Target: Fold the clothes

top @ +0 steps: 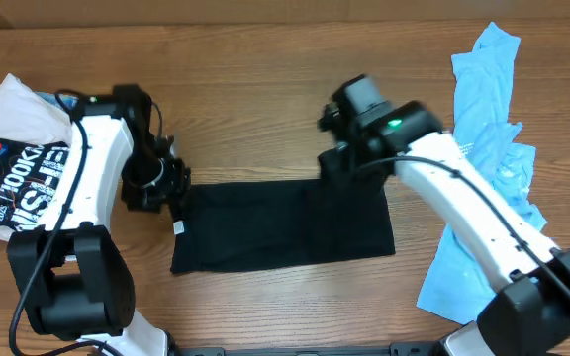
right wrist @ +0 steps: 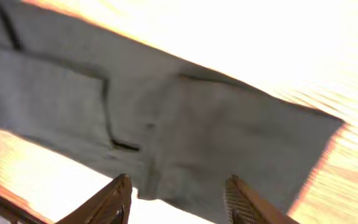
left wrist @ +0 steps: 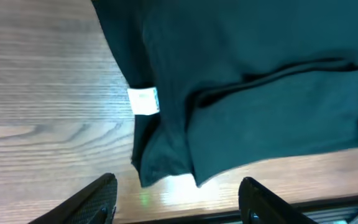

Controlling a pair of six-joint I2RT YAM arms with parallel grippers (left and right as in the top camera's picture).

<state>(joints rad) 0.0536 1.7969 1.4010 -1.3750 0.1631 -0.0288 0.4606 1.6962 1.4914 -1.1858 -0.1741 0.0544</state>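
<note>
- Risk: the limp black T-shirt (top: 285, 222) could catch on a finger as it lifts away, dragging the fold open.
- It lay on the wood-grain table (top: 265, 69) as a flat, matte rectangle.
- The crumpled light blue T-shirt (top: 488, 148) lay to its right.
- The left gripper (left wrist: 178, 190) at its left edge and the right gripper (right wrist: 178, 193) over its upper right corner had fingers apart, empty.

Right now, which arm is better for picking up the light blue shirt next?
Probably the right one. The light blue T-shirt lies on the side of the right gripper; the left gripper sits at the black T-shirt's opposite end, so it would have to cross over.
</note>
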